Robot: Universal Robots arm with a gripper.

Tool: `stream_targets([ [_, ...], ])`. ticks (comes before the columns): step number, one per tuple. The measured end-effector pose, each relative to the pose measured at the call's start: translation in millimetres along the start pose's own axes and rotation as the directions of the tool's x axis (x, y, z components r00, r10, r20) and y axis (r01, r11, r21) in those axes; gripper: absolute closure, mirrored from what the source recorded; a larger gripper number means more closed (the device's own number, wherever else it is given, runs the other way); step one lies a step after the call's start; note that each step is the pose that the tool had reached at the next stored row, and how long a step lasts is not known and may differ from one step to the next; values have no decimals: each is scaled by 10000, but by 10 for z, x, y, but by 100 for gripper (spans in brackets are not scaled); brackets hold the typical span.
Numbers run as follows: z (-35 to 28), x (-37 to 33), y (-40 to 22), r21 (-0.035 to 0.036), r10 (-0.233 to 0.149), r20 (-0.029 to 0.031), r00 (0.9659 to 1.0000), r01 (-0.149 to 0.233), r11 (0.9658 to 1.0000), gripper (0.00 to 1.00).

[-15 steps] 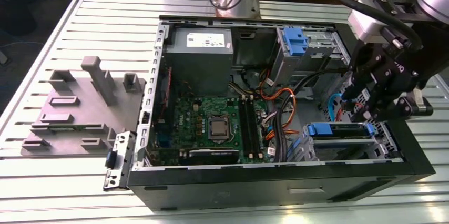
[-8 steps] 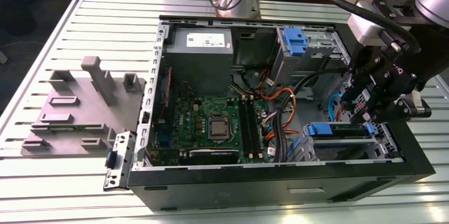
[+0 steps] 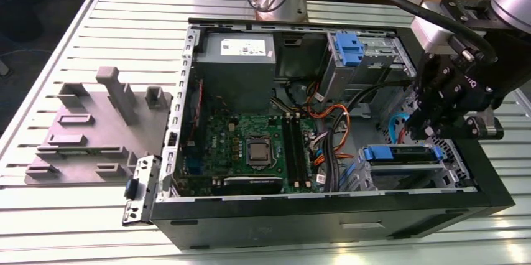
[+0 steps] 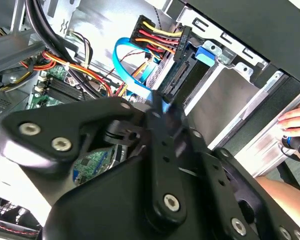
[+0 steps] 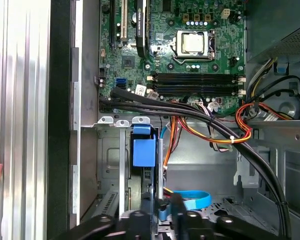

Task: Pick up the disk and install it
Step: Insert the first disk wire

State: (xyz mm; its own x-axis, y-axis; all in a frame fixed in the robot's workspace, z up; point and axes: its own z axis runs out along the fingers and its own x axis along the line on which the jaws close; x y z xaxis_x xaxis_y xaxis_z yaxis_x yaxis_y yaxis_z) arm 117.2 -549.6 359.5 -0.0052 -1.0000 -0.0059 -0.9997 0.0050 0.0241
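Observation:
The disk (image 3: pixel 408 152) stands on edge in the grey drive cage (image 3: pixel 406 175) at the front corner of the open computer case, on the exterior view's right; a blue tab (image 3: pixel 377 152) sits at one end of it. My gripper (image 3: pixel 433 135) hangs just above the cage's other end, close over the disk. In the first wrist view the gripper (image 5: pixel 160 214) is at the end of the cage slot, past the blue tab (image 5: pixel 142 150), with a bit of blue plastic at its tip. In the second wrist view the gripper's black linkage (image 4: pixel 160 165) hides much of the cage (image 4: pixel 225 95).
Bundled cables (image 5: pixel 210 125) and a blue flat cable (image 5: pixel 192 200) run beside the cage. The motherboard (image 3: pixel 249 147) and power-supply box (image 3: pixel 236 60) lie on the exterior view's left. A grey fixture block (image 3: pixel 91 128) stands outside the case. A person's hand (image 4: pixel 295 120) rests on the table.

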Motion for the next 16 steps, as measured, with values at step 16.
stream_targets([
  [16,24,14,44,148,-9,9,10000,9,9999,84],
])
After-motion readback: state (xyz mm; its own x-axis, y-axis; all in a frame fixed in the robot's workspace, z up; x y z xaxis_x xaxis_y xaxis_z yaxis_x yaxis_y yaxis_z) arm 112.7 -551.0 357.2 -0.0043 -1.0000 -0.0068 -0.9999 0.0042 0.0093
